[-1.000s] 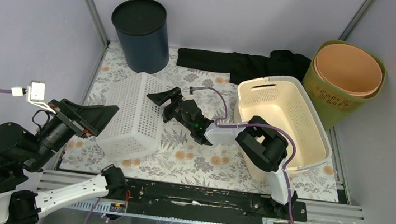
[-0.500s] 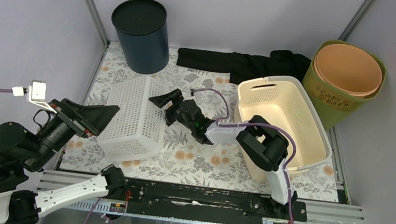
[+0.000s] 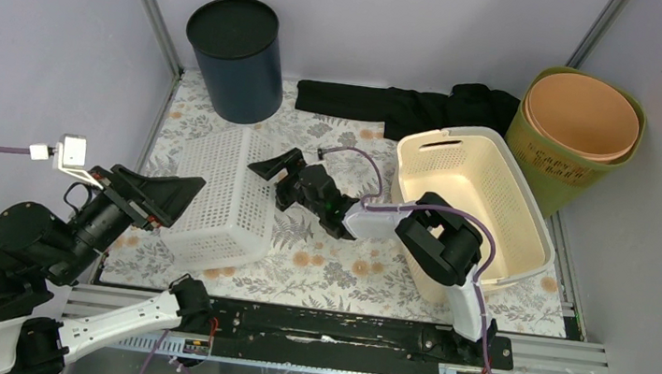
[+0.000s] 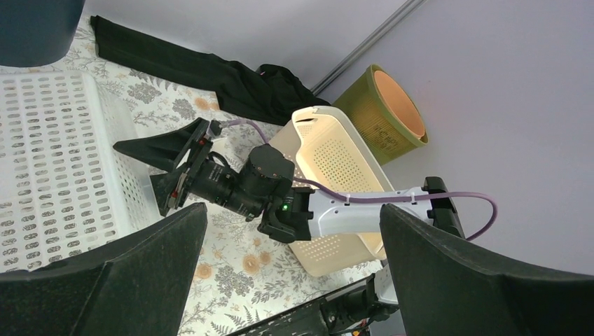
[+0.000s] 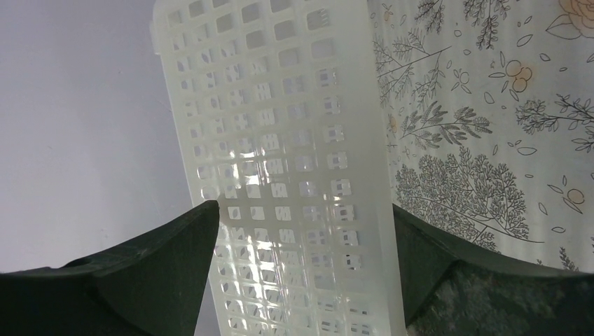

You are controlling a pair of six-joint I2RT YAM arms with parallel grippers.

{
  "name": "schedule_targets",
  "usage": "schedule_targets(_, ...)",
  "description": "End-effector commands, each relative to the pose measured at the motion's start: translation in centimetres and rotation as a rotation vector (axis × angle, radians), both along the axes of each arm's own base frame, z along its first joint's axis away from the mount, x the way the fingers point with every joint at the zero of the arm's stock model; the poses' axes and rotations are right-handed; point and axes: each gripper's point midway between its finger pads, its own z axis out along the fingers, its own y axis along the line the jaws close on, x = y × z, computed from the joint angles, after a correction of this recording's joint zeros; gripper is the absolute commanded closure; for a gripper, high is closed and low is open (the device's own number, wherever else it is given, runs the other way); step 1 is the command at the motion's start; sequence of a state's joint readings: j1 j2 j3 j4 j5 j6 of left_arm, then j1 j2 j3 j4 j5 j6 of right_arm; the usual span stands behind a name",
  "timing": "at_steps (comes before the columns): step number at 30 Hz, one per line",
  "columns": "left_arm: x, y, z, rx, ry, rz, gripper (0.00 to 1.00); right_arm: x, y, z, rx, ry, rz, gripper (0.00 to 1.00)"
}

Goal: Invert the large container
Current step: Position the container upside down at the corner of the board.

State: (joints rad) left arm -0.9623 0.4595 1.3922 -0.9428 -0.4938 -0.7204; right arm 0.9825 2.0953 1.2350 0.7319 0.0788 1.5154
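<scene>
1. White perforated plastic basket (image 3: 223, 195) lies left of centre on the floral-patterned surface (image 3: 337, 268), and it appears to rest on its rim with its flat base facing up
2. Your right end effector (image 3: 273, 180) sits just beside the basket's right wall with its fingers spread wide; its wrist view shows the lattice wall ahead between them, and neither finger looks to press on it, so it grips nothing
3. Your left end effector (image 3: 180, 198) hovers at the basket's near-left corner, spread wide and empty
4. Judging from that, the flip itself is still to come and you are at the taking-hold step
5. Next, move the right end effector further onto the basket's wall so that no finger catches a slot and drags the light basket, then close it on the wall
6. Mind the cream perforated plastic basket (image 3: 451, 137) standing upright just right of the right arm, and give it room as you work
</scene>
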Motion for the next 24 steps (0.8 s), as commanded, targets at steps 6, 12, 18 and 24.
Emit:
schedule_targets(6,0.1,0.1,-0.4,0.002,0.002,0.008,0.00,-0.1,1.8,0.1,-0.001,-0.003,0.062,0.11)
schedule_targets(12,0.1,0.0,-0.6,0.004,0.005,0.008,0.00,-0.8,2.8,-1.3,-0.017,0.013,0.103,0.11)
schedule_targets(18,0.3,-0.4,-1.0,0.009,0.014,0.003,0.00,-1.6,4.0,-2.2,-0.031,0.020,0.159,0.11)
schedule_targets(24,0.7,-1.2,-1.3,0.024,0.027,-0.003,0.00,-2.5,5.3,-3.5,-0.063,0.032,0.221,0.11)
